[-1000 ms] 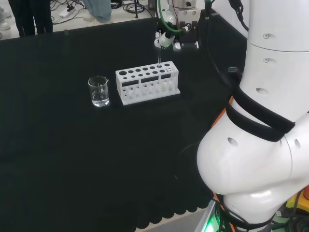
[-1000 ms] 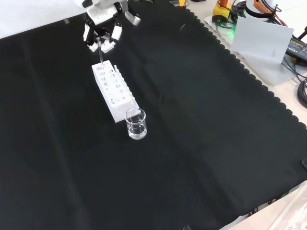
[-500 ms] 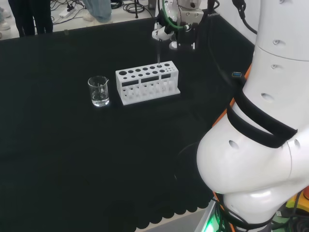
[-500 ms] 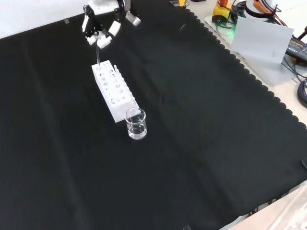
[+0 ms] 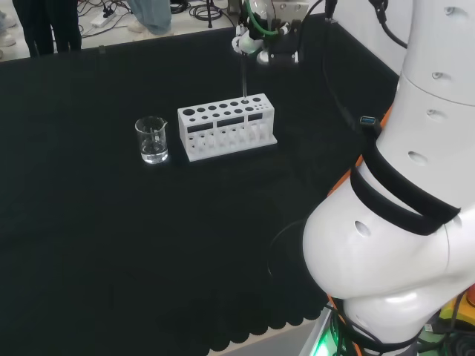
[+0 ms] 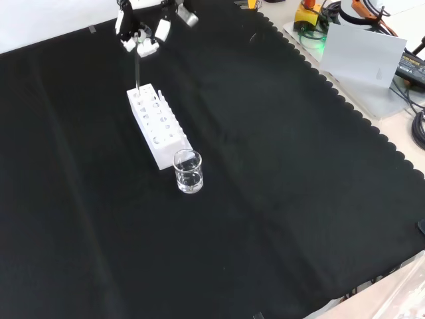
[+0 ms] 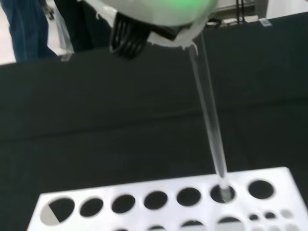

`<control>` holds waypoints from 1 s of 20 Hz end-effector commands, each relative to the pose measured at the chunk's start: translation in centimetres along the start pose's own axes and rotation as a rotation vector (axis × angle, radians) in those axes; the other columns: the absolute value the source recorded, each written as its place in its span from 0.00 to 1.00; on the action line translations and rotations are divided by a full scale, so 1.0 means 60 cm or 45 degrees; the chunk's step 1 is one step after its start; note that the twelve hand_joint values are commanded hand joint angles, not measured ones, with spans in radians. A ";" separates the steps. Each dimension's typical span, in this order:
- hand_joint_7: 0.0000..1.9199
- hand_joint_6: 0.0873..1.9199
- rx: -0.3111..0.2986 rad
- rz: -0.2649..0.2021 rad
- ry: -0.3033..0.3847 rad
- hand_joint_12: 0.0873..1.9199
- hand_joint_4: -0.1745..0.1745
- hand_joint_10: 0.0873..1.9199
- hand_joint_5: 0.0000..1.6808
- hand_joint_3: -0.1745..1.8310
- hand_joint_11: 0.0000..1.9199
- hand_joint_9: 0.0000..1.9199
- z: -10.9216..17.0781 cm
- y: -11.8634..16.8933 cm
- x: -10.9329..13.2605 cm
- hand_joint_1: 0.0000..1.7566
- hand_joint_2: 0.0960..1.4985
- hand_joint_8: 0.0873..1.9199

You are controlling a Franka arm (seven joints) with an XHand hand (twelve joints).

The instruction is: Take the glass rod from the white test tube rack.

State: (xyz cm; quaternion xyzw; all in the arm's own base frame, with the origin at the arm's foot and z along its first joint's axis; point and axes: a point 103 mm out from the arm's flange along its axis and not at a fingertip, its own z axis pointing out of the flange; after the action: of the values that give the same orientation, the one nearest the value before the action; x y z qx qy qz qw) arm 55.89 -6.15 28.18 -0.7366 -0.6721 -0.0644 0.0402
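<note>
The white test tube rack (image 5: 225,127) stands on the black cloth, also seen in the front view (image 6: 157,126) and close up in the wrist view (image 7: 159,207). A thin clear glass rod (image 7: 208,115) rises from one of its holes near the rack's end; its lower tip is still in the hole. The rod (image 5: 243,78) shows faintly in the head view and in the front view (image 6: 136,72). The hand (image 5: 256,41) is above the rack, fingers curled on the rod's top end, and appears in the front view (image 6: 143,36) too.
A small clear glass beaker (image 5: 151,139) stands left of the rack in the head view, and nearer than the rack in the front view (image 6: 188,171). The arm's big white links (image 5: 401,208) stand at the head view's right. The cloth's scalloped edge (image 6: 332,93) runs along the front view's right.
The hand has risen straight up above the rack with the rod in it, so more of the rod stands out of its hole. Rack and beaker have not moved.
</note>
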 end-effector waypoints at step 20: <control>0.84 0.37 -0.049 -0.057 -0.018 0.18 0.00 0.26 0.76 0.51 0.98 0.98 -0.161 -0.097 0.075 0.70 0.33 0.45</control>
State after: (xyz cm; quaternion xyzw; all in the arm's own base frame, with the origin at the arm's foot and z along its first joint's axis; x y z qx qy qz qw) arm 50.98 -3.87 37.89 -0.7293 -0.6806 -0.0681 0.0181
